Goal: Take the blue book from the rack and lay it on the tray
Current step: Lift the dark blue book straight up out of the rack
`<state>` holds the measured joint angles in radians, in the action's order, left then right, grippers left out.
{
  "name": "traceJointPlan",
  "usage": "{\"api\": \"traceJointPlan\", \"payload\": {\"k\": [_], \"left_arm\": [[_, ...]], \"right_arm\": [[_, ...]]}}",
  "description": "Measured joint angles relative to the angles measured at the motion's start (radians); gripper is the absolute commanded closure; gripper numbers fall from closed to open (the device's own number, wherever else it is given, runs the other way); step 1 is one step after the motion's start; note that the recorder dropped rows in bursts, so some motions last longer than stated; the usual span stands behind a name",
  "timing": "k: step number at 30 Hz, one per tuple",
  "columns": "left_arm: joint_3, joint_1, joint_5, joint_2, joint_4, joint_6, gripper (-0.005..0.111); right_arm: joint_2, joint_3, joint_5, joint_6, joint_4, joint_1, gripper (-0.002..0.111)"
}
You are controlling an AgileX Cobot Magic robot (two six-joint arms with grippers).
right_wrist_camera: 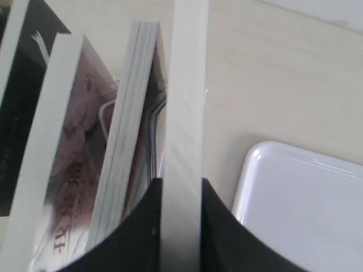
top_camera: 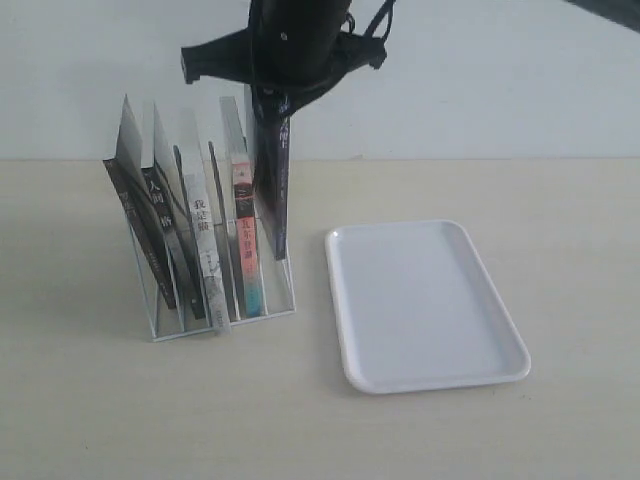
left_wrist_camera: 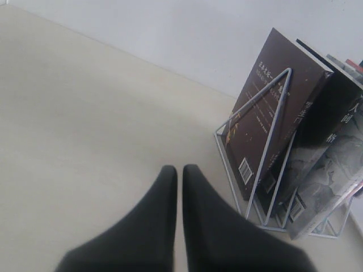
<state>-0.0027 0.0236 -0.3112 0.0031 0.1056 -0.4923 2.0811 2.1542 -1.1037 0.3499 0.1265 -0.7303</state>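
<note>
2 fingers [right_wrist_camera: 139,226] of the right pincer [right_wrist_camera: 180,182] clamp the blue book [right_wrist_camera: 185,85], apparently in the rack [top_camera: 272,313].

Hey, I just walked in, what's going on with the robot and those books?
The right gripper hangs down from above, shut on the top edge of the blue book. The book stands upright at the end of the rack nearest the tray. The book is not yet on the tray, which holds nothing. The left gripper is shut over the table, beside the rack's other end.
</note>
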Motion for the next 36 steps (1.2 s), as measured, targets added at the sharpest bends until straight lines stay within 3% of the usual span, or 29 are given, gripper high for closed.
{"api": "traceJointPlan", "payload": {"k": [9, 30, 36], "left_arm": [[0.000, 0.000, 0.000, 0.000, 0.000, 0.000, 0.103], [0.000, 0.000, 0.000, 0.000, 0.000, 0.000, 0.103], [0.000, 0.000, 0.000, 0.000, 0.000, 0.000, 0.103]], "right_arm": [[-0.095, 0.101, -0.103, -0.002, 0.022, 0.000, 0.108], [-0.131, 0.106, -0.133, -0.005, 0.024, 0.000, 0.108], [-0.165, 0.106, -0.135, -0.010, 0.108, -0.003, 0.108]]}}
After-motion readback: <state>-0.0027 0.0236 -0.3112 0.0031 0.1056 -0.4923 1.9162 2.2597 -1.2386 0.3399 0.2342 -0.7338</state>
